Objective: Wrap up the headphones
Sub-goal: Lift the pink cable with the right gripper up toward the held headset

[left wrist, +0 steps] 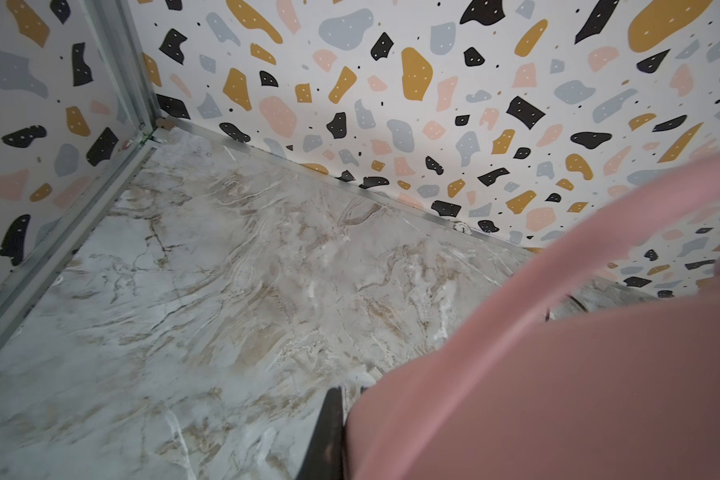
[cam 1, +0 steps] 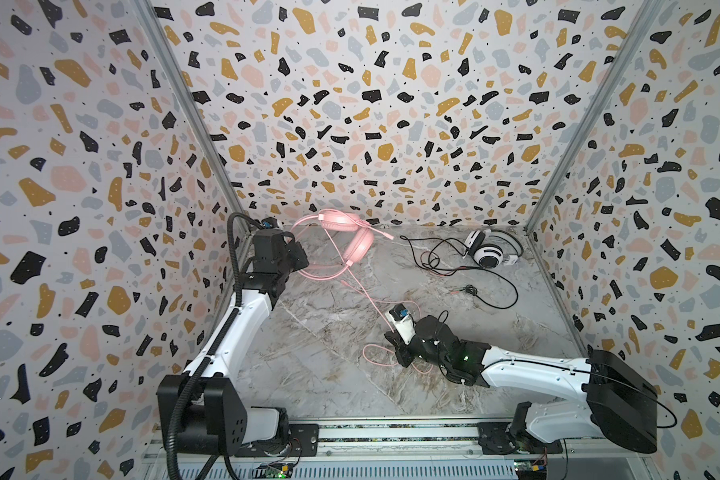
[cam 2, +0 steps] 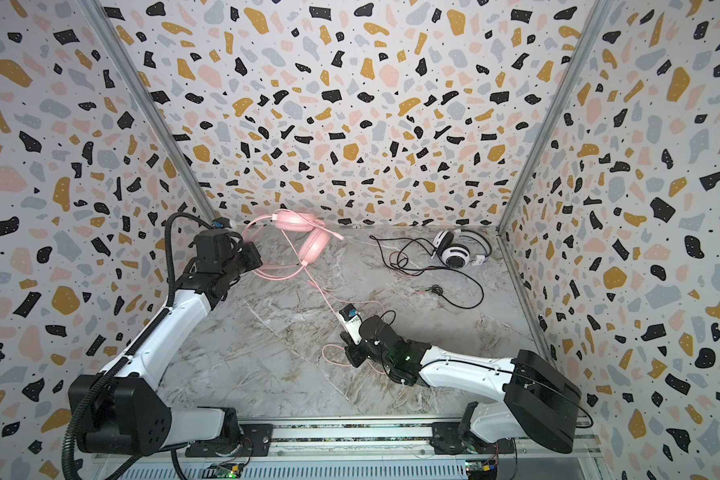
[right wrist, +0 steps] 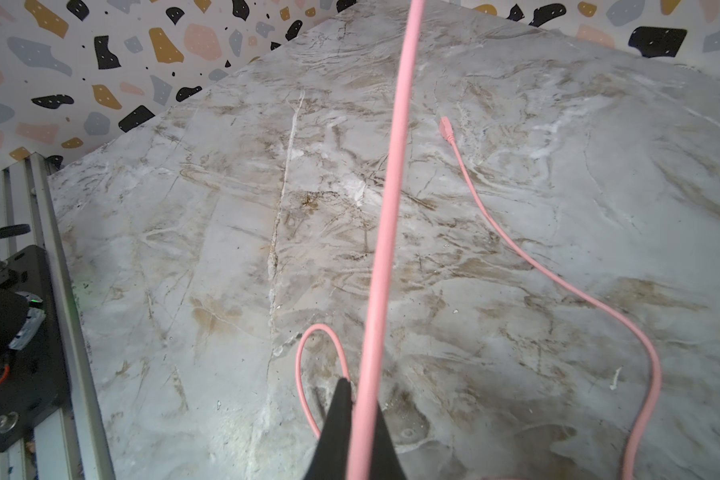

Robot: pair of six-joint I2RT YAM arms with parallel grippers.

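The all-pink over-ear headset [cam 1: 360, 245] is at the far left of the grey marble-patterned tabletop [cam 1: 308, 365], close to the back wall. In both top views its headband curves out to the left of its two earcups. The left gripper [cam 1: 303, 259] is closed on the headset. In the left wrist view a broad pink surface fills the space right against one black finger [left wrist: 329, 432], though which part of the headset this is cannot be made out.

Its long pink cord [right wrist: 385, 232] runs from the headset in a straight, taut line to the right gripper [right wrist: 360, 395], which is near the middle of the table. That gripper is clamped narrowly on the cord, with one black finger on either side. Past the grip the cord lies slack on the marble in a small loop and a long curve, and it ends in a pink plug [right wrist: 445, 126].

The white-and-black over-ear headset [cam 1: 489, 251] lies at the far right corner, well away from both grippers. Its thin black and red cords [cam 1: 504, 291] sprawl loosely toward the centre. Terrazzo-patterned walls [cam 1: 391, 104] enclose the table on three sides.
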